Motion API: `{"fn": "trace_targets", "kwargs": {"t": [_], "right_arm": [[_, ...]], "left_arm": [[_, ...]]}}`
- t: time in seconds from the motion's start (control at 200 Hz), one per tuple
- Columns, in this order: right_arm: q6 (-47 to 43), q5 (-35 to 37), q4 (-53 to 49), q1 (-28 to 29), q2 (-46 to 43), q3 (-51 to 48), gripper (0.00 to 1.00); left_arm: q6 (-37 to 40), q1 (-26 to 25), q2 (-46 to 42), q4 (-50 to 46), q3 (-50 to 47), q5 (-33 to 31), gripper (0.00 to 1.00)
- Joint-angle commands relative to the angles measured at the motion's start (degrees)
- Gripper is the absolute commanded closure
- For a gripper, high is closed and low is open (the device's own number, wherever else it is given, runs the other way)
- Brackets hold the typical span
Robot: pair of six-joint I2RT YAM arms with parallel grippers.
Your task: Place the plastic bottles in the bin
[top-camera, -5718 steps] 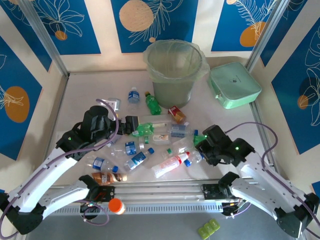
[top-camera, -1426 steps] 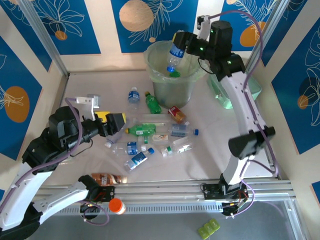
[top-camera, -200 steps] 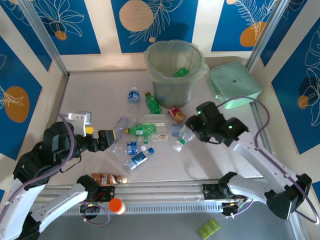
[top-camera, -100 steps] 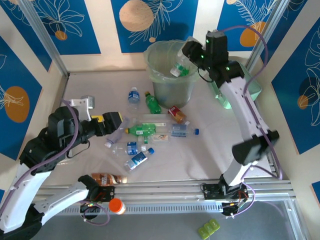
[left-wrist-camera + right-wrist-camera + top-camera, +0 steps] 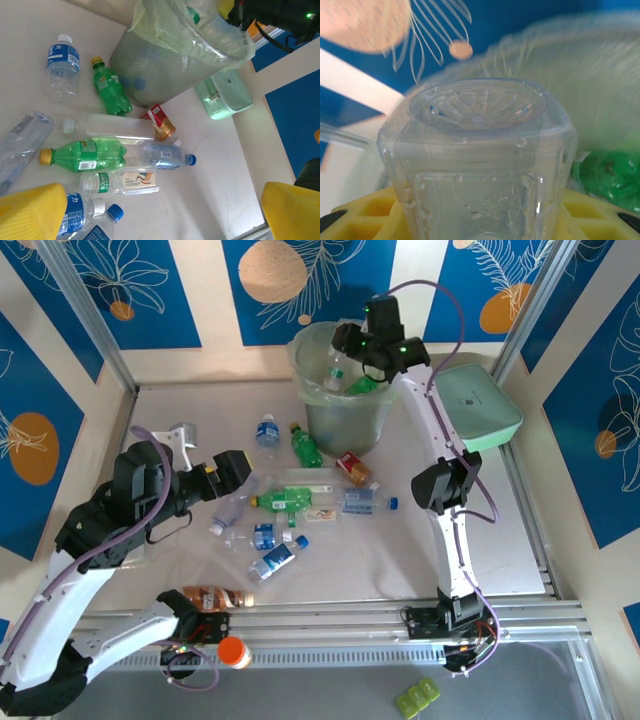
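The right hand (image 5: 347, 348) is clamping a clear square-sided plastic bottle (image 5: 477, 165) and is now hanging over the tall grey-green lined bin (image 5: 345, 420) at upper middle. A second ago it was low over the counter (image 5: 400, 560), so release is probably coming. The left hand (image 5: 222, 472) is waiting with its fingers apart at centre left.

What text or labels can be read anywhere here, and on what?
None legible.
On the blue-labelled bottle: white characters, too blurred to read.
On the larger green bottle: label print too small.
On the white-labelled clear bottle: print too small.
On the mint-green box: small lid mark, unreadable.
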Motion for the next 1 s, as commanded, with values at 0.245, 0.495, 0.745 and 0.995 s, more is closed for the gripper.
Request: {"fn": "trace_targets", "kwargs": {"t": [0.245,0.495,0.745,0.995], "right_arm": [[-3.43,-0.27,0.15,1.89,-1.17,-1.96,0.15],[-2.87,5.69,-1.90,2.91,-9.51,-0.69,0.12],[3.40,18.43,-2.54,10.48,-26.55,-21.17,0.15],[19.23,20.08,-9.36,18.01,-46.69,-53.71,0.19]], "left_arm": [[2.18,0.30,-0.49,-3.11,1.86,-3.99,0.01],[-12.33,0.27,0.42,-11.14,8.35,-6.40,0.01],[-27.05,0.30,7.65,-26.63,19.63,-5.02,0.01],[-30.06,1.42,7.02,-27.43,18.91,-1.80,0.01]]}}
